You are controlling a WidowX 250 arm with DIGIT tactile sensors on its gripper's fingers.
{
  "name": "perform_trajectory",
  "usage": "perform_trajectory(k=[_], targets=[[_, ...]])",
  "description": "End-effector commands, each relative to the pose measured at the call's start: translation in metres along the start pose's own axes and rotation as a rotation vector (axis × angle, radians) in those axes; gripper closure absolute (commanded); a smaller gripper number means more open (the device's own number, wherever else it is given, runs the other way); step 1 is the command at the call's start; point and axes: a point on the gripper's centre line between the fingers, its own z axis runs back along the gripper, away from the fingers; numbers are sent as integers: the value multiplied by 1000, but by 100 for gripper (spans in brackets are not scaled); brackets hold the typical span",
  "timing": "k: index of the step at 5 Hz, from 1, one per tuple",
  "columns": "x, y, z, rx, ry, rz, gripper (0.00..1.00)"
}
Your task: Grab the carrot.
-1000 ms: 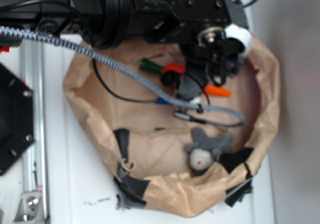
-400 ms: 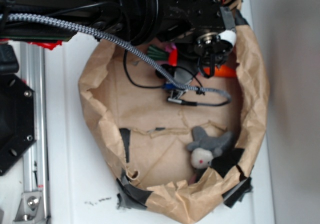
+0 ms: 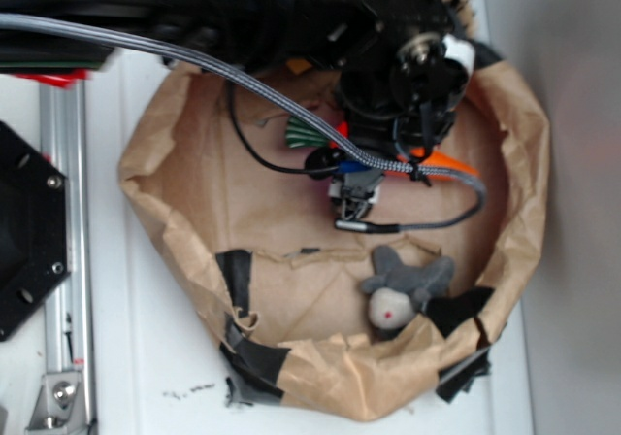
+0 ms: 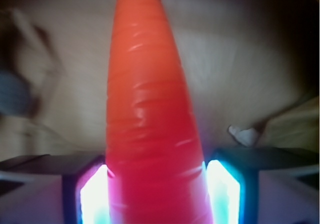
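In the exterior view the black arm is reaching over a crumpled brown paper nest (image 3: 175, 221), and the gripper (image 3: 357, 184) is sitting low inside it, largely hidden under its own wrist housing and a braided cable (image 3: 291, 105). The carrot (image 3: 448, 155) is showing only in pieces — an orange tip poking out to the right of the wrist, a green stem end to the left. From here I cannot tell how the jaws are standing.

In the wrist view the carrot (image 4: 150, 129) is filling the middle of the frame, tapering away toward the top, and the two glowing finger pads (image 4: 94, 196) are pressing against its thick end on both sides with no gap showing. So the gripper (image 4: 156, 196) appears to be holding the carrot, narrow around it.

What could go wrong: the carrot is glossy and tapered, so it may be inclined to squirt forward out of the pads if the lift is abrupt. The loose cable could also snag on the paper wall.

The nest is lying on a white table (image 3: 146, 357), its rim patched with black tape (image 3: 254, 362). A grey plush (image 3: 403, 287) is resting near the front wall, well apart from the gripper. A metal rail (image 3: 60, 260) is running along the left.
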Motion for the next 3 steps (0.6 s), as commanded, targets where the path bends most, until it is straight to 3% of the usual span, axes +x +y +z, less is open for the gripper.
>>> perform_trajectory(k=[1,2,3], targets=[[15,-36,122,44,-180,12,100],[18,-36,144,33,-226,76,100],[25,-33,145,41,-217,91,100]])
